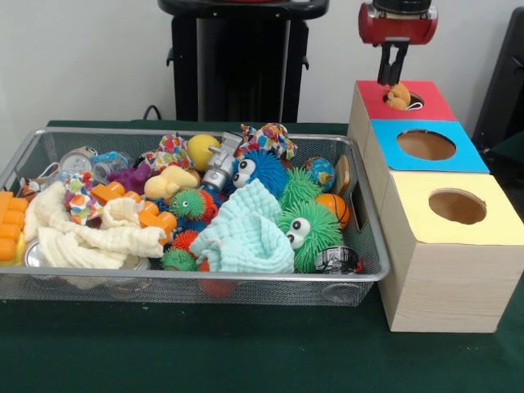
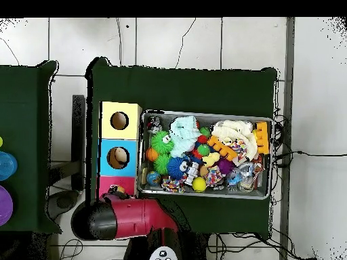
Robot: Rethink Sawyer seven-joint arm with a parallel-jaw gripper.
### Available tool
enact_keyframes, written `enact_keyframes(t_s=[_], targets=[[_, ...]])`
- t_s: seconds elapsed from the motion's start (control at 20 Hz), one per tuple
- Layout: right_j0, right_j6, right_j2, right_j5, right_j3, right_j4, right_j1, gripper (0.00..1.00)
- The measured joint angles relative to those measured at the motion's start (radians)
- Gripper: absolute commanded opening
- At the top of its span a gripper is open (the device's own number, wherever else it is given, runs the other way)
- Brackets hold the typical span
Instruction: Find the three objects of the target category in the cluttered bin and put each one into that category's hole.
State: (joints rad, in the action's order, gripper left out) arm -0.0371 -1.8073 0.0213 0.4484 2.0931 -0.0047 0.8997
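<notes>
Gripper (image 1: 394, 74) hanging straight down over the red hole (image 1: 404, 101), fingers slightly apart, tan toy (image 1: 399, 96) just beneath, no writing readable

Silver mesh bin (image 1: 370, 270) on dark green cloth (image 1: 246, 352). Box panels: red (image 1: 434, 102), blue (image 1: 471, 155), yellow (image 1: 503, 217); pale wood sides. Tan/orange-brown figure (image 1: 399, 97) at red hole. Green fuzzy ball (image 1: 309, 233), blue one (image 1: 260, 172), mint cloth (image 1: 244, 229), cream cloth (image 1: 98, 239), orange blocks (image 1: 11, 225). Gripper (image 1: 393, 80) black w/ red housing.
</notes>
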Motion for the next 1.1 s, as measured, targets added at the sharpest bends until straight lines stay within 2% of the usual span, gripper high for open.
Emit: enact_keyframes(t_s=[0.2, 0.5, 0.85, 1.1], targets=[[0.012, 0.0, 0.0, 0.126, 0.0, 0.0, 0.048, 0.0], [0.057, 0.0, 0.0, 0.213, 0.0, -0.001, 0.091, 0.0], [0.124, 0.0, 0.001, 0.213, -0.001, -0.007, 0.093, 0.0], [0.18, 0.0, 0.003, 0.213, -0.022, -0.073, 0.075, 0.0]])
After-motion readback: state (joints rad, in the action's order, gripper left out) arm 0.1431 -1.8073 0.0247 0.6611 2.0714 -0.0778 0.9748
